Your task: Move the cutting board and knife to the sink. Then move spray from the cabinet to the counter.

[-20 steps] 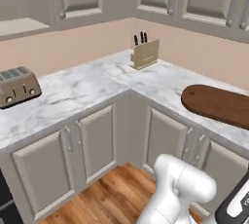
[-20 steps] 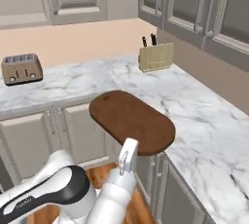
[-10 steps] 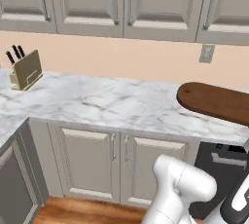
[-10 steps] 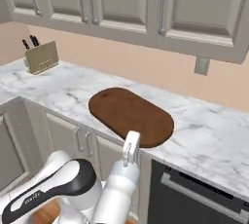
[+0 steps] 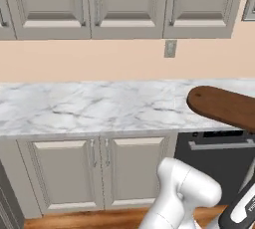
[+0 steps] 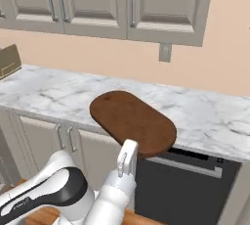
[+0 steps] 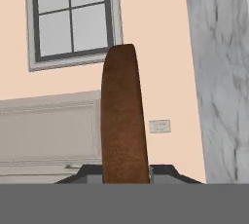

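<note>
Gripper [image 6: 128, 154] clamped on the cutting board [image 6: 133, 123], carried level above the counter [image 6: 210, 116] edge (about 3 o'clock in the left base view). Judged: board in transit; knife, sink drop-off and spray remain.

We see the cutting board [image 6: 133, 122] held flat above the front edge of the counter [image 6: 205, 114], its near end meeting the top of our arm's hand. The jaws are closed on it. Below sits a dark appliance [image 6: 180, 185] with a grey bar handle. The cabinet [image 6: 146, 1] doors run along the top, an outlet [image 6: 165, 52] on the peach wall beneath. A knife block [image 6: 9, 61] peeks in at left.
</note>
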